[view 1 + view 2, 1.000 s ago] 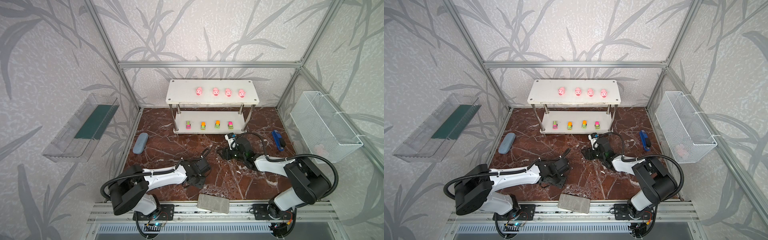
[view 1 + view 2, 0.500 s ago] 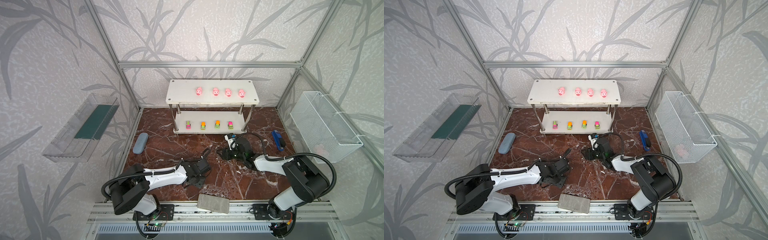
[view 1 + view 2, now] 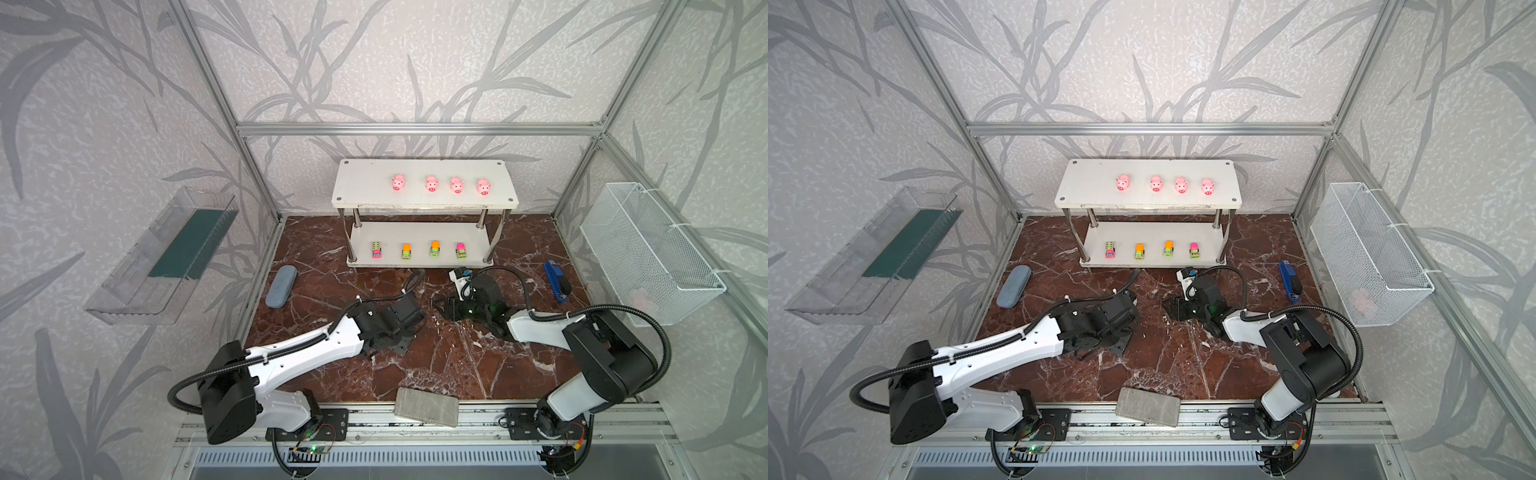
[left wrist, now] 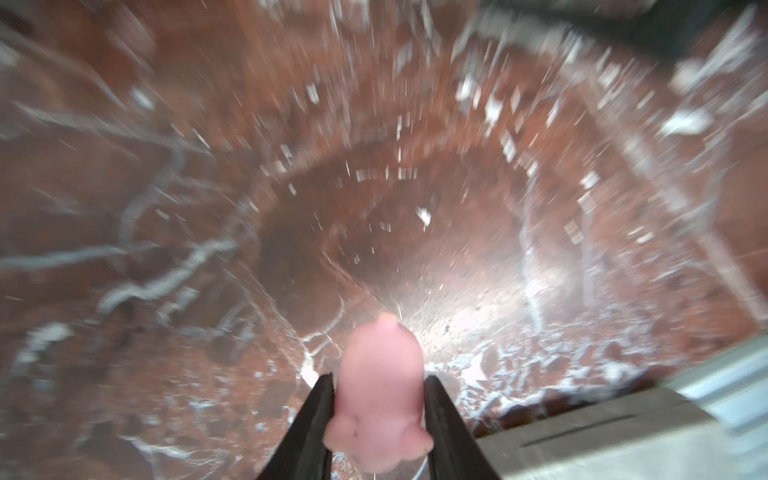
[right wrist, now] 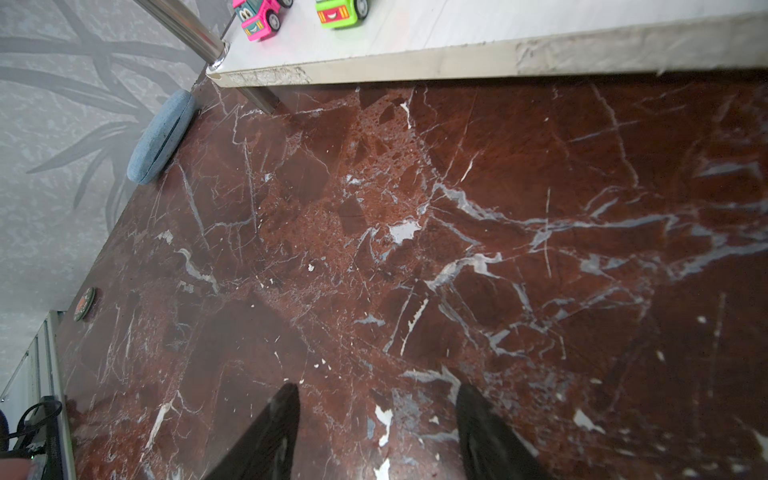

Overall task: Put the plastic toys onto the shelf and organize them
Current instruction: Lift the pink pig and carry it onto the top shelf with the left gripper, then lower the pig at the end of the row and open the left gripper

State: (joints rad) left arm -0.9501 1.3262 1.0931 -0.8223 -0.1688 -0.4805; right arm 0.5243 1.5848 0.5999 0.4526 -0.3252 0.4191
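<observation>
Pickup of the fifth pig, judging by the layout. Found the pink pig (image 4: 380, 399) pinched by both flanks between the dark fingers (image 4: 318, 415) of the left hand (image 4: 379, 376), low over the tabletop (image 3: 457, 365), left of its centre and toward the front edge. Could not find that pig in either top view, hidden beneath the hand. Saw heavy blur in the left wrist view, with the pig lifted clear of the marble. Found the right hand (image 5: 376, 388) spread and empty above bare marble, just in front of the shelf (image 3: 361, 187), itself set at the middle of the back edge. Counted four pigs (image 3: 432, 183) in a row along the top board, with bare board at its left end, and four trucks (image 3: 435, 249) lined up on the lower board. Called next, probably, for a lift high enough to clear the top board's front edge, a carry toward the back edge, and a gentle upright set-down at that vacant left end, in line with the row. Needed a firm pinch throughout: small, rounded, likely slippery.
</observation>
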